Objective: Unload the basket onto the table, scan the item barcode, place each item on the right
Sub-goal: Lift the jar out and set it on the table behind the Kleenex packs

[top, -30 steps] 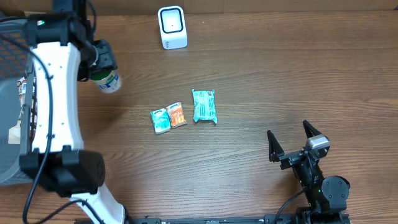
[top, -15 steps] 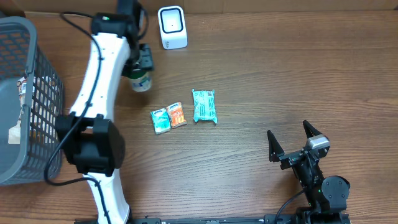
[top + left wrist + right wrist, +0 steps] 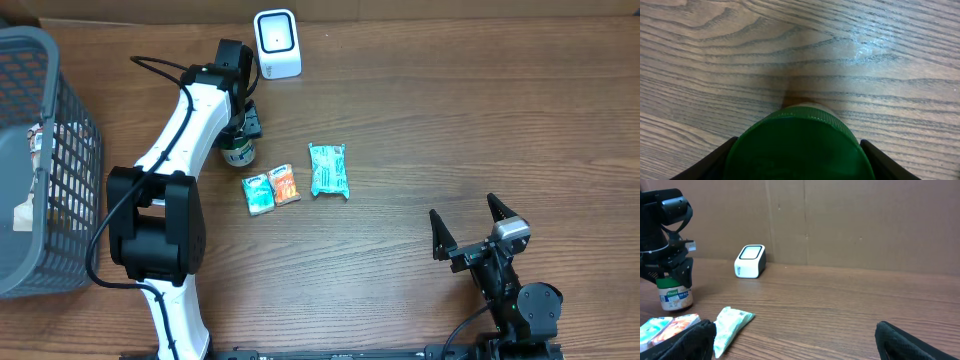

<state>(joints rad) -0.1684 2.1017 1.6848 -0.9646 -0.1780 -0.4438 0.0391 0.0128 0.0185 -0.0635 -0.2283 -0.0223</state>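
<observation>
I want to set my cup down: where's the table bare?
Bare wood stretches right of the scanner and teal packet, down to the right hand. Crowded: the left hand gripping a jar by the small packets, with the basket beyond.

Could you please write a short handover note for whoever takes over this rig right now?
Left gripper: shut on the green cap of the upright jar.
Right gripper: open, empty, parked.
The jar stands near the white scanner, left of the teal packet; basket at far left.
Done: jar gripped, close to the scanner.
Left: let go of the jar where it stands, then draw the gripper away.
</observation>
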